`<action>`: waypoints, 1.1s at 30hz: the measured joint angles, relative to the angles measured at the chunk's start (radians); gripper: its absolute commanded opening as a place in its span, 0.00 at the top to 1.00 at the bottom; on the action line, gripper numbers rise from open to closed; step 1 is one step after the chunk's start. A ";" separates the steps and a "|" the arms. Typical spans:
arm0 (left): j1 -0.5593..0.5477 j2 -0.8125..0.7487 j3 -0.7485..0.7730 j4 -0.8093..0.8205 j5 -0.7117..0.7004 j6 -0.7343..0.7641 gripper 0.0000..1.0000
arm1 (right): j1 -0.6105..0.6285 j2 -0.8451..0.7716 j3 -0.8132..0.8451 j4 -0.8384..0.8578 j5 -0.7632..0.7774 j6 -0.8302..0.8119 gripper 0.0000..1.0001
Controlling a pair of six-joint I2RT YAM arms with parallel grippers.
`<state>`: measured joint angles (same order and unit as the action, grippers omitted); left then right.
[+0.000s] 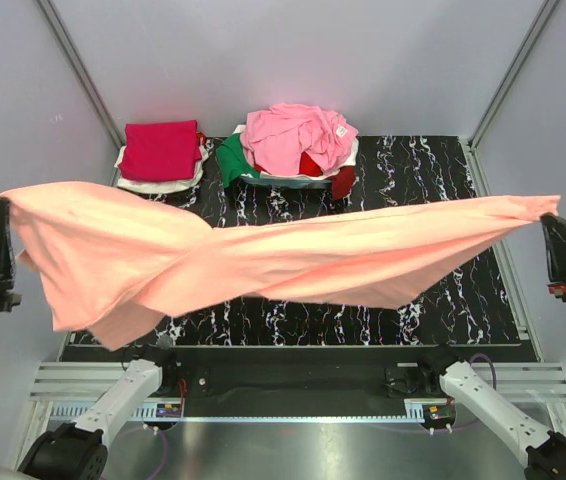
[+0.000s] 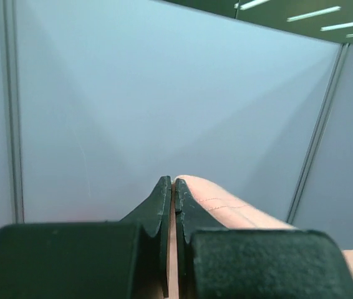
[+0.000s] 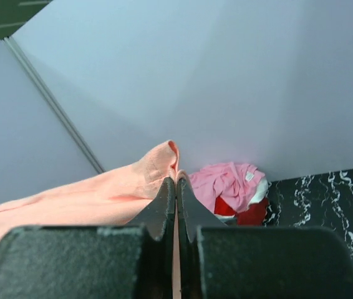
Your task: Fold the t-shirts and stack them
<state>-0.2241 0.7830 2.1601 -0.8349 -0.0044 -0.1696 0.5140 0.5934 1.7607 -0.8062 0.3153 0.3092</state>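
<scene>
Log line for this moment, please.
left fingers shut on salmon-orange shirt | right fingers shut on it | shirt stretched airborne over mat

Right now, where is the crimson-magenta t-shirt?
In the top view the crimson-magenta t-shirt lies folded at the far left corner of the mat, on a white t-shirt, left of the pink-topped heap and beyond the stretched salmon-orange t-shirt.

You have bright, even, diffuse light in the top view, so the salmon-orange t-shirt [image 1: 263,260] and the marble-patterned mat [image 1: 443,290] show crisply with no harsh glare. In your wrist views the near bulk of the left gripper [image 2: 173,187] and right gripper [image 3: 176,184] is dark and blurred. Strip lights [image 2: 314,12] glow at the top right of the left view.
</scene>
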 measured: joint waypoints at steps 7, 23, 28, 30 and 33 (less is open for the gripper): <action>-0.011 0.002 -0.062 0.057 -0.001 0.037 1.00 | -0.001 0.061 0.001 0.021 0.171 -0.048 1.00; 0.169 0.785 -0.832 -0.011 0.048 -0.204 0.01 | -0.194 0.919 -0.365 -0.113 0.283 0.091 0.00; 0.172 0.613 -0.906 -0.072 0.046 -0.229 0.01 | -0.192 0.816 -0.385 -0.093 0.220 0.092 0.00; 0.169 0.505 -0.924 -0.034 0.049 -0.243 0.01 | -0.192 0.756 -0.413 -0.077 0.185 0.093 0.00; 0.169 0.366 -1.029 0.057 0.062 -0.283 0.06 | -0.192 0.689 -0.477 -0.036 0.092 0.106 0.00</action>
<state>-0.0547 1.1488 1.1313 -0.7780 0.0574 -0.4522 0.3222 1.2827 1.2839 -0.8421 0.4068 0.4149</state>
